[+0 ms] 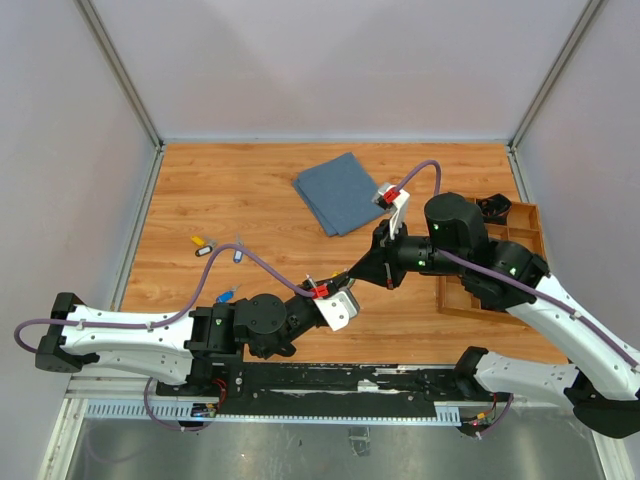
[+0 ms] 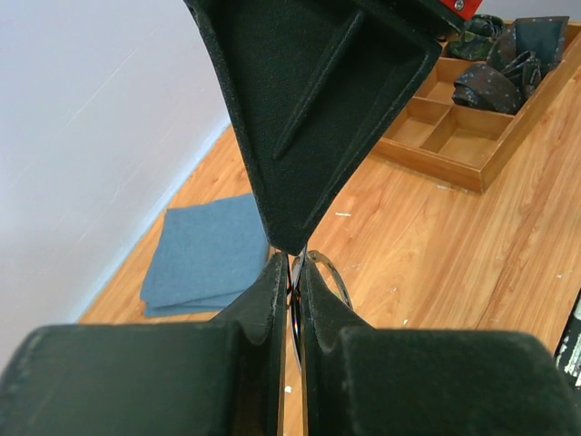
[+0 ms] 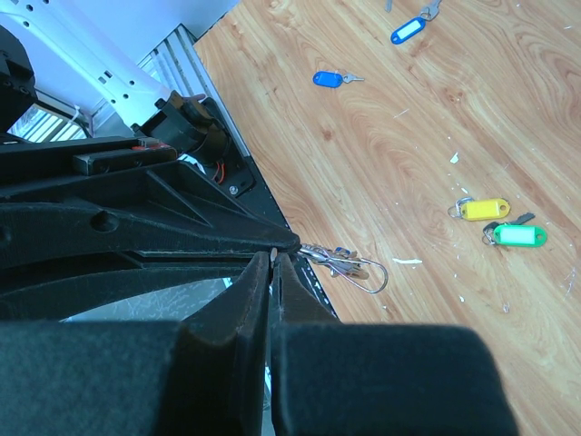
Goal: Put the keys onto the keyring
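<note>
- The keyring [image 3: 338, 262] is held up off the table [image 1: 230, 180], in front of the arm bases, right where the two pincers meet tip to tip; its thin wire loop juts out beyond them.
- The left gripper [image 2: 290, 263] has its jaws pressed together with the ring's wire pinched between them.
- The right gripper [image 3: 273, 259] has its jaws together too, its tip against the same spot. Whether it truly grips the wire I cannot tell.
- No coloured tag hangs on the ring that I can see. I'd say this is the early step of getting the ring steadied between both arms, with no key threaded on.
- The next move likely calls for one pincer to keep the ring while the other lets go and fetches a key; parting such fine wire will need a delicate touch.
- The keys lie well apart from the ring: the yellow-tagged key [image 3: 483, 209] just beside the green-tagged key [image 3: 519, 236], and two blue-tagged keys [image 3: 327, 79] further off.
- A folded blue cloth [image 1: 338, 192] lies behind, and a wooden tray [image 1: 525, 215] stands to the right; neither blocks the way to the keys.
</note>
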